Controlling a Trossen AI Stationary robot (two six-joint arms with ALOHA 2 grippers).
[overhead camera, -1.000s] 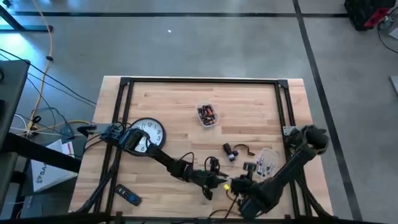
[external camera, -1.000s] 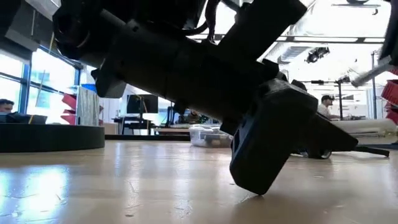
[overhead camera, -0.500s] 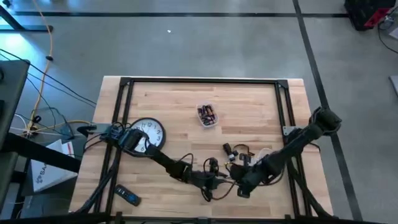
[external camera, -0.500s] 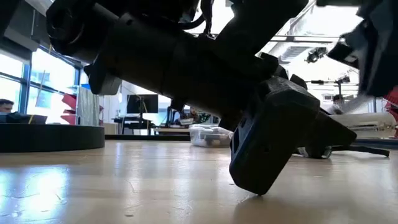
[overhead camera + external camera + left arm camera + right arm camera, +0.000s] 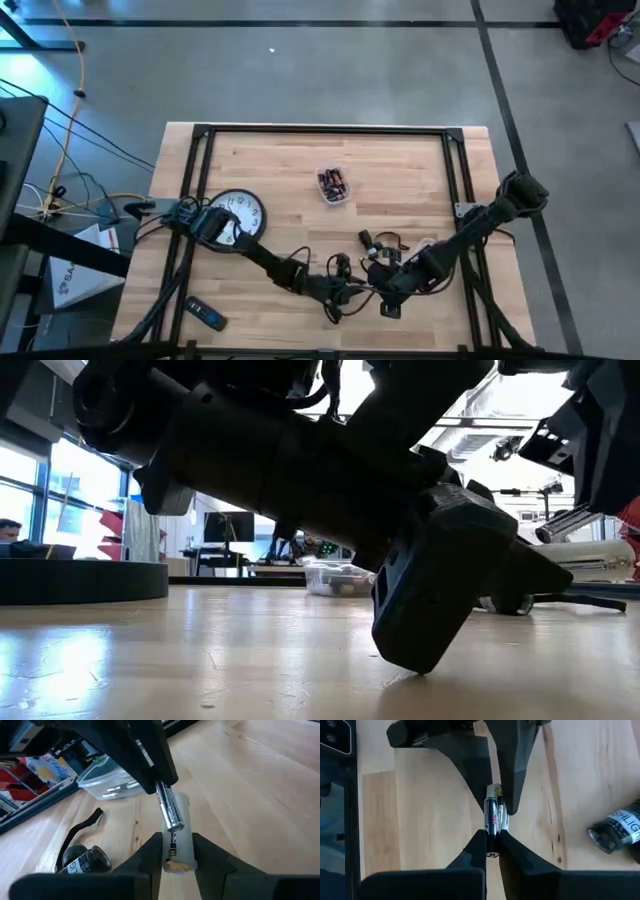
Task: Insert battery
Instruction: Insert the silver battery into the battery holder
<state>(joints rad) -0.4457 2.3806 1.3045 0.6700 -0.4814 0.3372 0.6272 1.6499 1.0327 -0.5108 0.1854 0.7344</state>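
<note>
Right wrist view: right gripper (image 5: 492, 836) pinches a battery (image 5: 493, 815) near the table's front edge.
Left gripper (image 5: 176, 851): jaws closed on a pale holder (image 5: 181, 856), meeting it.
Progress: battery at the holder's mouth, apparently not seated.
Hidden: low view blocked by arms; contact unclear.

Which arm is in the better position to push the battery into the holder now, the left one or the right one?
Probably the right. The right gripper is shut on the battery, aimed at the holder. The left gripper is shut on the holder, so it should only steady it.
</note>
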